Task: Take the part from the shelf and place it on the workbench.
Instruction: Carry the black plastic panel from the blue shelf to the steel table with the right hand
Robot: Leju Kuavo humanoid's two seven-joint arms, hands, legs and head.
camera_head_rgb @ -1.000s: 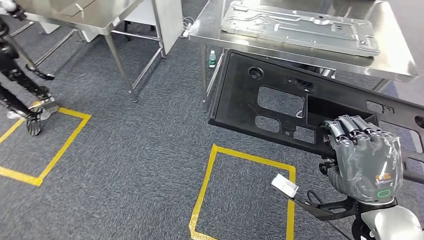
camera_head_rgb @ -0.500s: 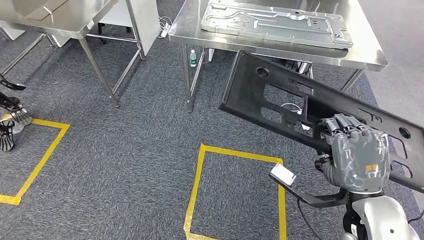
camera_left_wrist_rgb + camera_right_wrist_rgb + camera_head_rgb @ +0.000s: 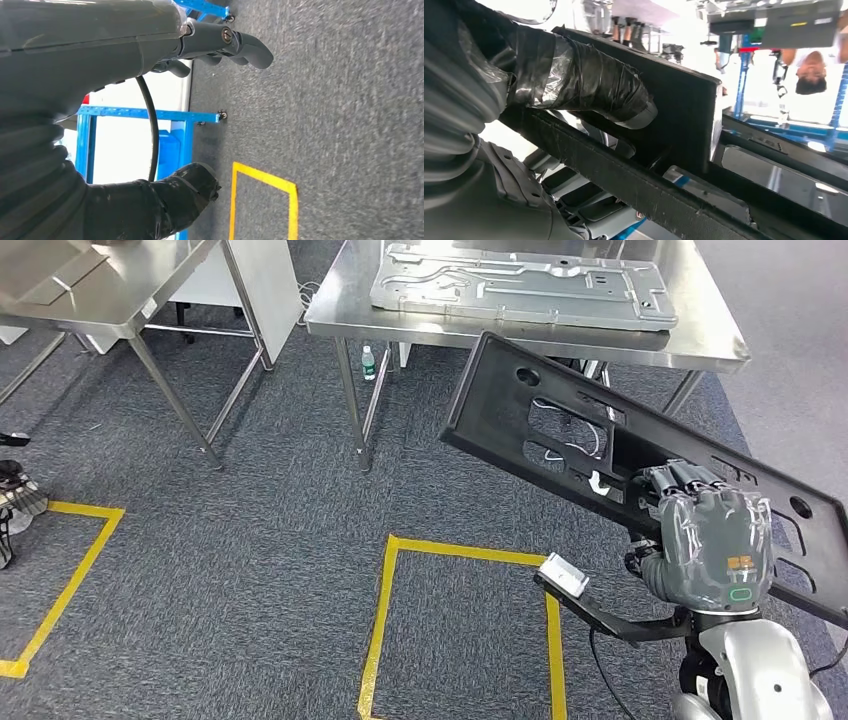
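The part is a long black plastic panel point(image 3: 520, 405) with several cut-outs, held tilted in the air in front of the workbench. My right hand point(image 3: 715, 540) grips it near its lower right stretch, fingers curled over its edge. Close up, the right hand point(image 3: 584, 85) presses its taped thumb against the black panel point(image 3: 684, 115). The steel workbench point(image 3: 705, 340) stands just beyond, with a silver stamped metal plate point(image 3: 520, 285) lying on it. My left hand point(image 3: 210, 45) hangs over the carpet, its fingers apart, holding nothing.
A second steel table point(image 3: 110, 290) stands at the back left, with a white cabinet point(image 3: 265, 280) between the tables. A small bottle point(image 3: 371, 362) sits under the workbench. Yellow tape squares point(image 3: 465, 558) mark the grey carpet. A blue frame point(image 3: 150, 114) and a person point(image 3: 809, 75) stand behind.
The whole view has shifted: the workbench now lies more to the left and more fully in the picture. My right hand still holds the panel, now tilted more steeply.
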